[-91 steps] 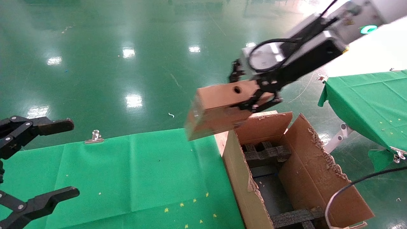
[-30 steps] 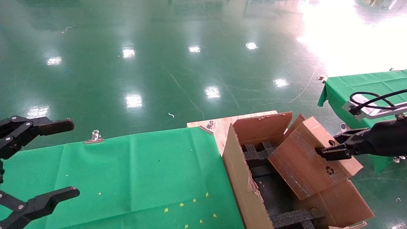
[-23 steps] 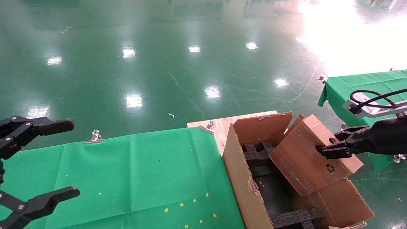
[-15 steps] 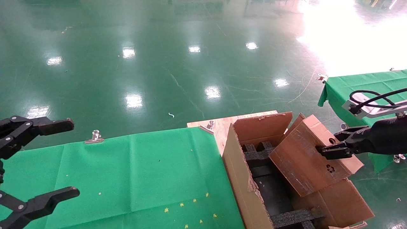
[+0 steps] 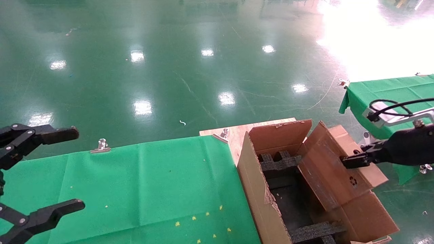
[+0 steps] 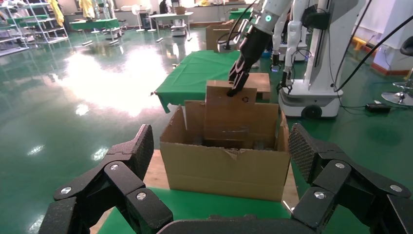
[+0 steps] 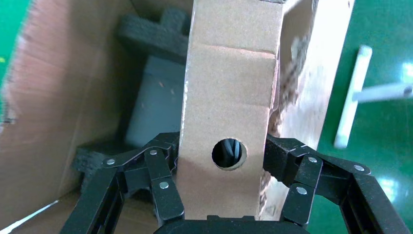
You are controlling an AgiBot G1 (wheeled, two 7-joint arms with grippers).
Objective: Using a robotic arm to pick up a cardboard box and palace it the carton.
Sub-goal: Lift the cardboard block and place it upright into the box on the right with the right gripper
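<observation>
Right gripper (image 7: pixel 226 195) jaws clamped on the cardboard box (image 5: pixel 334 169), tilted, half inside the carton (image 5: pixel 257 183) against its right wall. Risk: box snags on the foam blocks (image 5: pixel 278 162) or ragged flap and jams. Left gripper (image 5: pixel 40 173) parked, jaws open, over the tabletop's left edge.

Green cloth (image 5: pixel 142 183), metal clip (image 5: pixel 101 145)

Bright overhead glare on floor (image 5: pixel 352 51)

Glossy green floor (image 5: pixel 169 67), green-clothed tables (image 5: pixel 135 183).
</observation>
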